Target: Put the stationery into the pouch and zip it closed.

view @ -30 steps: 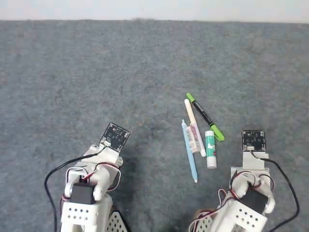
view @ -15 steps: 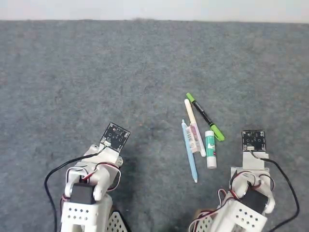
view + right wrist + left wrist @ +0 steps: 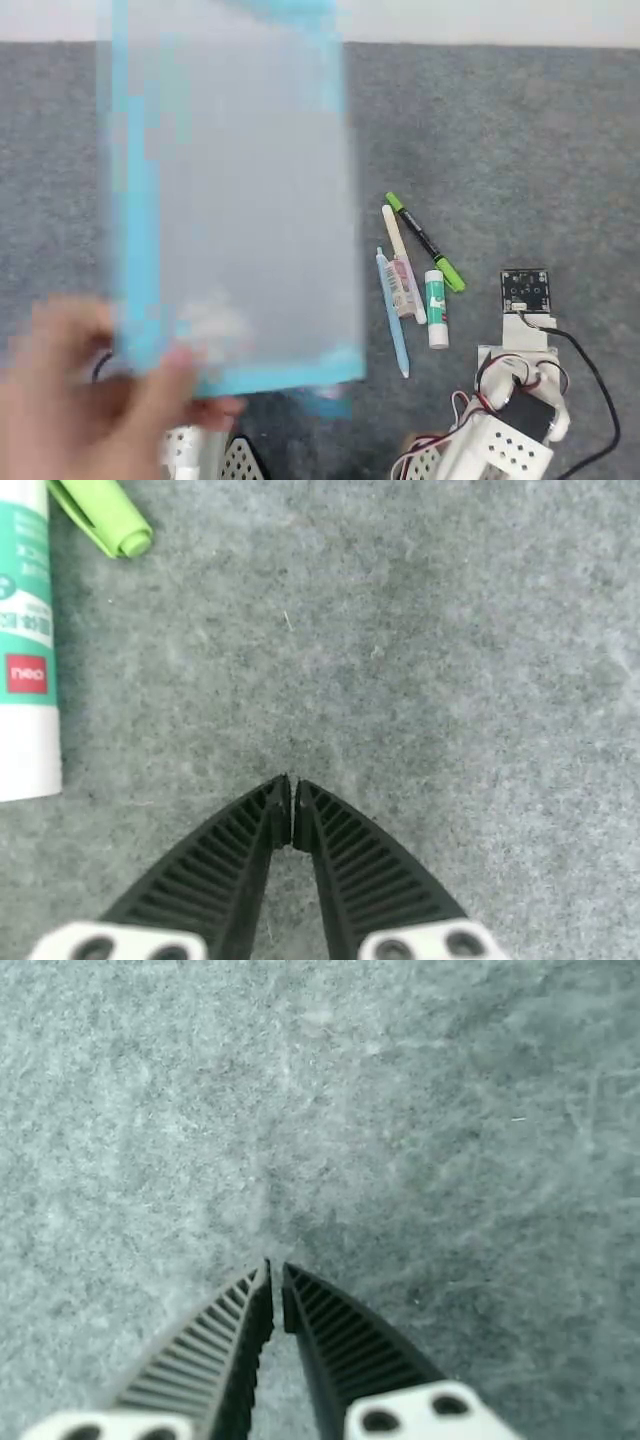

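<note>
Newly at upper left, a hand (image 3: pixel 90 400) holds the pouch (image 3: pixel 240 190); I log stationery (image 3: pixel 404 285) unpacked, left gripper (image 3: pixel 277 1280) and right gripper (image 3: pixel 291 795) fingers together.

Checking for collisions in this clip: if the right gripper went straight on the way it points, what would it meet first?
Probably just the grey felt mat; the shut right gripper points at bare mat. The white-and-green glue stick and lime-green marker lie off to one side.
</note>
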